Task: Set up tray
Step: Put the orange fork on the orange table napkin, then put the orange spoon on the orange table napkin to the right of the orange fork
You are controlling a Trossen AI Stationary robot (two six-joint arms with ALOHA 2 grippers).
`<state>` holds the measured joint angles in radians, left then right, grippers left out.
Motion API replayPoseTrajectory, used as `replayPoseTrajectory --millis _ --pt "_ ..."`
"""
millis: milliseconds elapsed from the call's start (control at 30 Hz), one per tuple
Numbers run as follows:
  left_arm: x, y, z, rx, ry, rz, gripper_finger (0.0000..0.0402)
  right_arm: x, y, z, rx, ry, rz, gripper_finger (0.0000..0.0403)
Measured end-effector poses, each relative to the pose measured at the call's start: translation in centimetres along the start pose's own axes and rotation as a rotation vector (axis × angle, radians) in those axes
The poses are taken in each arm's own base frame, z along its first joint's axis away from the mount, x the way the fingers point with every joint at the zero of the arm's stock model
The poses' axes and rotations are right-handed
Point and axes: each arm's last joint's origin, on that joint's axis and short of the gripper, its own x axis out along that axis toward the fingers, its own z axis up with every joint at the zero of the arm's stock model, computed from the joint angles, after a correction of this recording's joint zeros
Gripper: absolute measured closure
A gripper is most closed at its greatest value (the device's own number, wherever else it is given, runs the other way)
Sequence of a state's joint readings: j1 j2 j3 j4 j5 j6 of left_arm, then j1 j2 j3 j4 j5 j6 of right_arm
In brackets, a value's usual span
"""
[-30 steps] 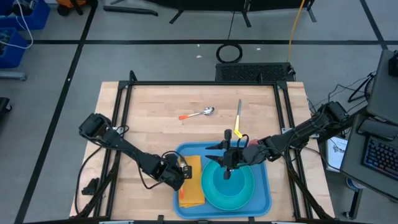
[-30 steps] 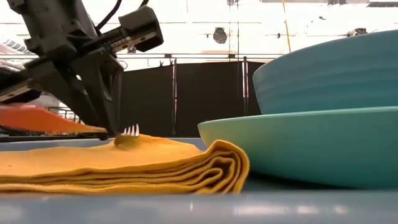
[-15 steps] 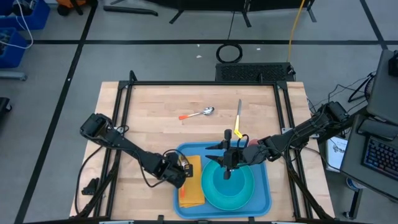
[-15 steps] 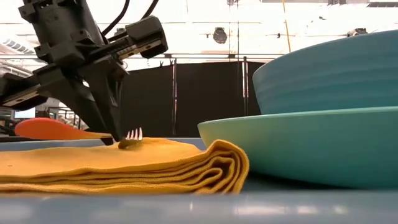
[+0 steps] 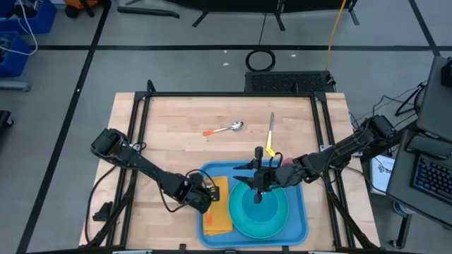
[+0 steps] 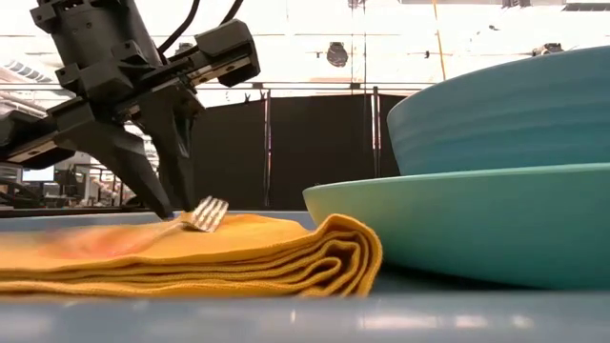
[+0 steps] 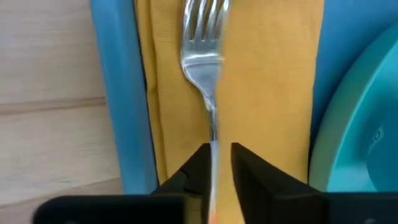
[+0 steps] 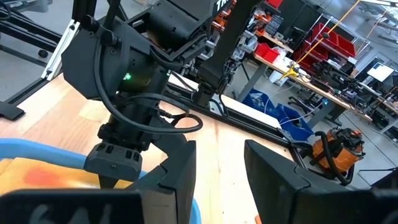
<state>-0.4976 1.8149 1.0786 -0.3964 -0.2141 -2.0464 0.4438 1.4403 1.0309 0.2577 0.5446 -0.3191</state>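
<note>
Tray holds napkin, fork, plate; left hand slightly parted around fork handle.

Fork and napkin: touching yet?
Touching. The low view shows the fork head lying on the napkin; the left gripper straddles its handle.

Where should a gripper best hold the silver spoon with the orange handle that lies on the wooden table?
Probably at the orange handle of the silver spoon, coming from straight above. The spoon lies flat and alone on the bare wooden table, and its slim handle suits a narrow pinch.
</note>
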Motion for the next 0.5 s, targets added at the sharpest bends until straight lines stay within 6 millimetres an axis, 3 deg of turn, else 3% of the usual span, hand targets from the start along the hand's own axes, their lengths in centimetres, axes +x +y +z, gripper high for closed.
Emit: replayPoseTrajectory --millis 267,500 --pt "0.0 -0.01 -0.02 0.005 0.003 0.0 0.0257 0.0 0.0 0.0 0.0 0.0 0.0 0.0277" --pt "-0.08 -0.02 0.03 0.042 -0.026 -0.013 0.0238 0.0 0.09 -0.27 -0.009 0.003 0.001 0.0277"
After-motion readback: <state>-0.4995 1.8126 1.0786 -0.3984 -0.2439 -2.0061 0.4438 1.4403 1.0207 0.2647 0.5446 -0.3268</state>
